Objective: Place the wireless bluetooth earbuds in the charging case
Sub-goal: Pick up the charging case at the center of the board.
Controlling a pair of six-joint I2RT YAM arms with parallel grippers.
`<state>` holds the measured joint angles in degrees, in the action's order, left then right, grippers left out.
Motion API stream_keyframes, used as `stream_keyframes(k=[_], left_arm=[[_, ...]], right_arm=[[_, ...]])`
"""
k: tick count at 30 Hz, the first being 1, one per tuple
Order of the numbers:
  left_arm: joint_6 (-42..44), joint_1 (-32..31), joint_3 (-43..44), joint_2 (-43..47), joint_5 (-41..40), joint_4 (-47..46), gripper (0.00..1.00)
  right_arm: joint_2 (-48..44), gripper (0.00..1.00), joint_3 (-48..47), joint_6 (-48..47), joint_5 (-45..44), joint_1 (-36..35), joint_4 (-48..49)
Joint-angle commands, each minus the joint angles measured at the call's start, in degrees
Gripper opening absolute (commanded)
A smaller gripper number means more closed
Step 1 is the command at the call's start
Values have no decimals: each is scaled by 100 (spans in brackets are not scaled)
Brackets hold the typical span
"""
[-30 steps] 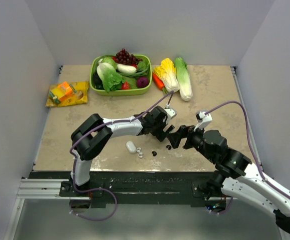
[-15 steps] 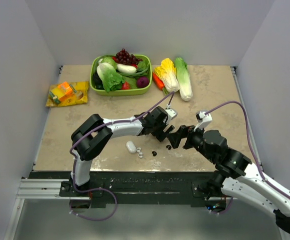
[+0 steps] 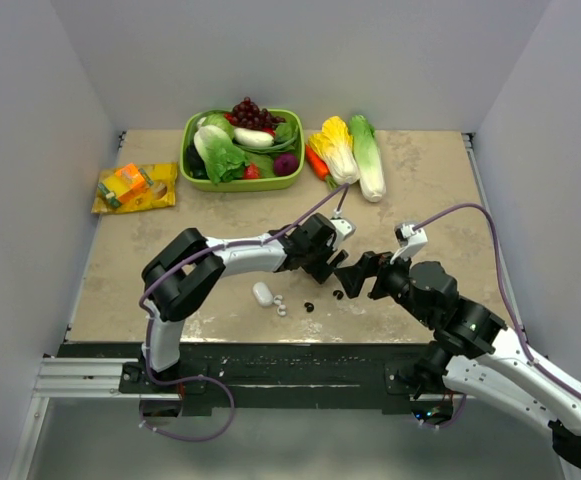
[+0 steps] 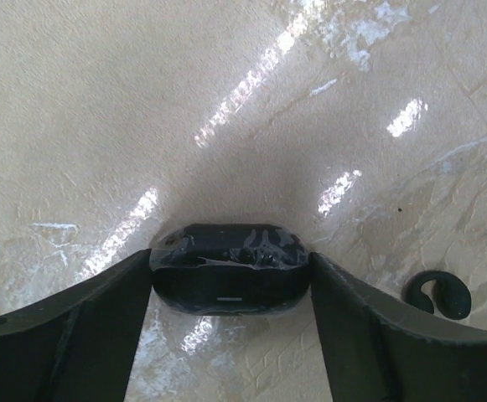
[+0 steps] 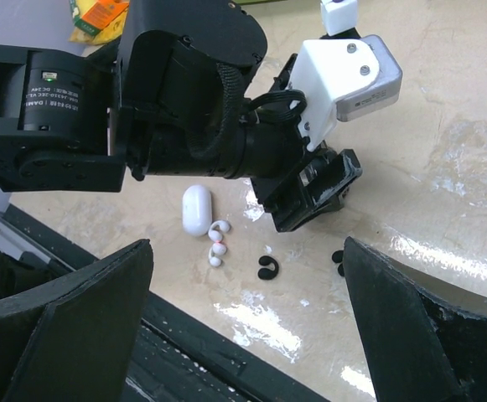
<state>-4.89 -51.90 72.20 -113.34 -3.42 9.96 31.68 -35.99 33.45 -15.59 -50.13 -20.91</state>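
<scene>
My left gripper (image 4: 230, 270) is closing on a black charging case (image 4: 226, 280) wrapped in clear film on the table. A black earbud (image 4: 437, 295) lies just to its right. In the right wrist view, a white charging case (image 5: 196, 208) lies closed, with two white earbuds (image 5: 218, 230) beside it. One black earbud (image 5: 267, 267) lies in the open and another (image 5: 339, 260) sits by my right finger. My right gripper (image 5: 247, 247) is wide open and empty above them. In the top view, the left gripper (image 3: 330, 268) and the right gripper (image 3: 355, 277) nearly meet.
A green basket (image 3: 192, 160) of vegetables stands at the back. Cabbages and a carrot (image 3: 350, 150) lie to its right. An orange packet (image 3: 135, 185) lies at the back left. The table's front edge and a black rail (image 3: 270, 350) run just below the earbuds.
My right arm has barely moved. The left gripper has begun to close on the black case.
</scene>
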Motion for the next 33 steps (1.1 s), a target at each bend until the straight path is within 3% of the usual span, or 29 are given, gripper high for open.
stream_keyframes(k=[1, 4, 7, 8, 9, 10, 16, 18, 22, 25, 28, 33], left_arm=[[102, -31, -224, 128, 69, 341, 72], [75, -31, -329, 198, 113, 183, 58], [5, -39, -566, 460, -70, -237, 36], [-30, -31, -654, 566, -236, -396, 23], [-56, -31, -786, 698, -316, -598, 17], [-83, -31, -1057, 978, -404, -1096, 0], [-162, -31, -2418, 2306, -1055, -3047, 0], [39, -31, -2998, 2971, -749, -3856, 0], [146, -31, -5026, 3941, -265, -7023, 0], [189, -31, -5881, 4320, 121, -8416, 0], [260, -31, -6322, 4469, 561, -9289, 0], [391, -31, -6517, 4733, 1185, -9521, 0]], right_arm=[[-83, 98, 30, 91, -93, -6, 8], [-83, 98, 39, 109, -75, -6, 34], [-48, 98, -48, 118, -93, -6, 78], [-5, 98, -92, 118, -162, 3, 87], [22, 98, -206, 118, -207, -6, 95], [40, 98, -259, 109, -277, -6, 104], [119, 98, -751, 91, -1041, -6, 166], [154, 98, -813, -13, -1147, 3, 262], [495, 98, -971, -216, -1121, -6, 210], [995, 97, -1217, -479, -842, -6, 61], [1331, 96, -1428, -761, -298, -6, -10], [1727, 95, -1578, -963, 626, -23, 191]])
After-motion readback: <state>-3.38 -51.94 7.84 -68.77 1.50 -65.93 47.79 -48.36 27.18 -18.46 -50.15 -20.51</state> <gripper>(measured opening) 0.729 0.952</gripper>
